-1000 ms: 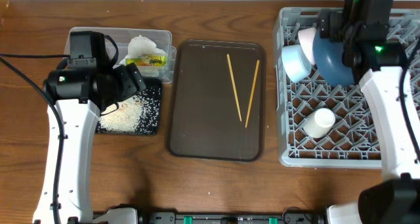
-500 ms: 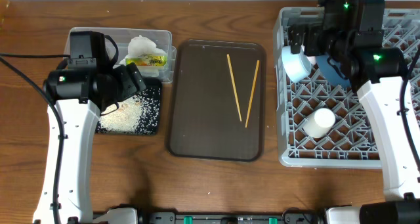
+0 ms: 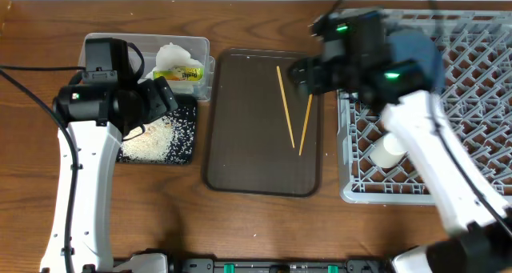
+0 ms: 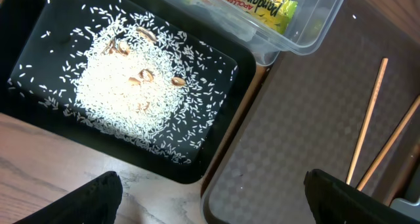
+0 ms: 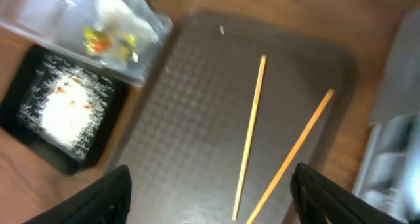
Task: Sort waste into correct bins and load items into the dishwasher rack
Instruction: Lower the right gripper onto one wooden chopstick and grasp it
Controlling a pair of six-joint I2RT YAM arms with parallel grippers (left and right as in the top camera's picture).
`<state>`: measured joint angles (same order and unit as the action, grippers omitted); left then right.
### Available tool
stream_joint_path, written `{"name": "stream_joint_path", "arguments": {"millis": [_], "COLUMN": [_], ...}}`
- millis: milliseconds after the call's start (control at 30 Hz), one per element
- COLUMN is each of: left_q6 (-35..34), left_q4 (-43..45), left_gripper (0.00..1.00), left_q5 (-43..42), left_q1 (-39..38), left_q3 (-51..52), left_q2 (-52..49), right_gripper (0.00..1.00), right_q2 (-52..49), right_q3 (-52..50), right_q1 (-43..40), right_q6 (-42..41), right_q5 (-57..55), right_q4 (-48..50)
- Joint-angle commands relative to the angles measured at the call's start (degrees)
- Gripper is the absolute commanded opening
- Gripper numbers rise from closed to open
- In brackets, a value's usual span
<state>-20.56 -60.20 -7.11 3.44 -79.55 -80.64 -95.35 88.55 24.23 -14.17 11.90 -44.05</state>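
Since a second ago our right gripper has swung off the dishwasher rack and now hangs over the far right part of the brown serving tray. Our left gripper has stayed where it was, just left of that tray.

We can read only one label. On the snack wrapper, green script spells "Pandan", and the small print above it looks like "APOLLO". The wrapper lies in the clear tub with the crumpled napkin, left of the tray's far corner.

Both chopsticks lie flat on the tray. Their long axes run along its length, far to near. They are spread at the far ends and almost meet at the near ends, making a narrow V.

Left of the tray's near half sits the black tray, with the rice heaped in it. The white cup is in the rack, right of the tray.

In each wrist view the fingers stand wide apart, with nothing between them.
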Motion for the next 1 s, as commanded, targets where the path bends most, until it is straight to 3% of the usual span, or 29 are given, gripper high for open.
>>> {"name": "stream_joint_path", "arguments": {"millis": [0, 267, 600, 800, 967], "left_q6": [0.6, 0.6, 0.6, 0.6, 0.6], "left_q4": [-0.2, -0.2, -0.2, -0.2, -0.2], "left_gripper": [0.91, 0.91, 0.91, 0.91, 0.92], "left_q5": [0.3, 0.3, 0.3, 0.3, 0.3], "left_q1": [0.2, 0.2, 0.2, 0.2, 0.2], "left_q3": [-1.0, -1.0, -1.0, -1.0, -1.0], "left_q2": [-0.6, -0.6, -0.6, -0.6, -0.6], "right_gripper": [0.68, 0.50, 0.34, 0.01, 0.01], "right_q2": [-6.2, -20.0, -29.0, -29.2, -29.2], "right_q3": [0.2, 0.2, 0.2, 0.2, 0.2], "right_q1": [2.5, 5.8, 7.7, 7.7, 7.7], "right_q6": [-9.4, -12.2, -12.2, -12.8, -13.2], "right_q5": [-8.6, -9.5, -14.7, -14.7, -15.1], "right_q4": [-0.1, 3.2, 3.6, 3.5, 2.6]}}
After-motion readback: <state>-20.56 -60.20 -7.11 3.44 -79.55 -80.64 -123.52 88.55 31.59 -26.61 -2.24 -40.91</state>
